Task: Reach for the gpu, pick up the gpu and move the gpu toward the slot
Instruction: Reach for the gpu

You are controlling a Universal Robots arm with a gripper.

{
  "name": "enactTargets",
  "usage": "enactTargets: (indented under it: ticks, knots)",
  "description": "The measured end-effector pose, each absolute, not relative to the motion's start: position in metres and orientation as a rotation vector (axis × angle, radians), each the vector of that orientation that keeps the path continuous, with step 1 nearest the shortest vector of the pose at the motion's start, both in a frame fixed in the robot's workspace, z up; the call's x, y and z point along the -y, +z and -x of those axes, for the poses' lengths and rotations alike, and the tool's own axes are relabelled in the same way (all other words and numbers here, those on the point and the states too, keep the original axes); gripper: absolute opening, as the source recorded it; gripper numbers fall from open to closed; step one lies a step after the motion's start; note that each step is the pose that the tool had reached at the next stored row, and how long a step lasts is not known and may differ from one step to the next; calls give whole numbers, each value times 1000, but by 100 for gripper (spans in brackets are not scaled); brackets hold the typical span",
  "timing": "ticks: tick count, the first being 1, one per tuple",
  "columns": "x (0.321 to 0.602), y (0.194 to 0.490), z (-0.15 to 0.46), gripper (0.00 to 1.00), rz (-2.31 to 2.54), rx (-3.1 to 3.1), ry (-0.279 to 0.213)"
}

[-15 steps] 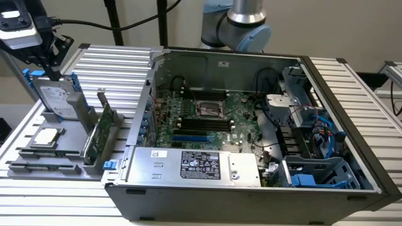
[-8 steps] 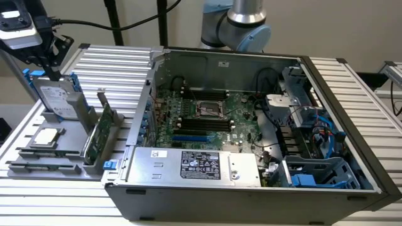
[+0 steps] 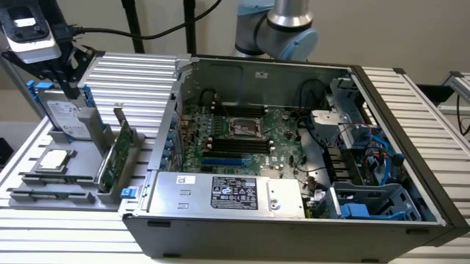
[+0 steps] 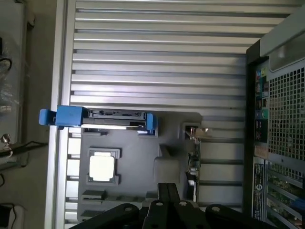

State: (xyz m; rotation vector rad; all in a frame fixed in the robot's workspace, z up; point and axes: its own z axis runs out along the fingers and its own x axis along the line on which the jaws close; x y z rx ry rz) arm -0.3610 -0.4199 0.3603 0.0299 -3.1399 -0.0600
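Note:
The gpu (image 3: 118,149) is a thin green card with a silver bracket, standing on edge in a grey holder (image 3: 44,195) at the exterior view's left, beside the open computer case. In the wrist view the gpu (image 4: 193,160) shows edge-on and dark. My gripper (image 3: 71,91) hangs high above the holder's far end, over the silver hard drive (image 3: 63,113) and well apart from the gpu. Its black fingers (image 4: 163,193) lie close together with nothing between them. A blue slot (image 3: 224,163) runs along the motherboard's near edge inside the case.
The hard drive (image 4: 112,117) has blue rails. A square processor (image 3: 55,159) and narrow memory sticks (image 3: 44,179) also sit in the holder. The case wall (image 3: 170,118) rises between holder and motherboard (image 3: 242,137). A ribbed metal table (image 3: 136,77) surrounds everything; black cables hang behind.

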Motion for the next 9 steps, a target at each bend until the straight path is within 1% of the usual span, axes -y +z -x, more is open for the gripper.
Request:
enactTargets:
  ticks: [9]
  knots:
    - [438, 355, 337, 11, -30, 3140, -58]
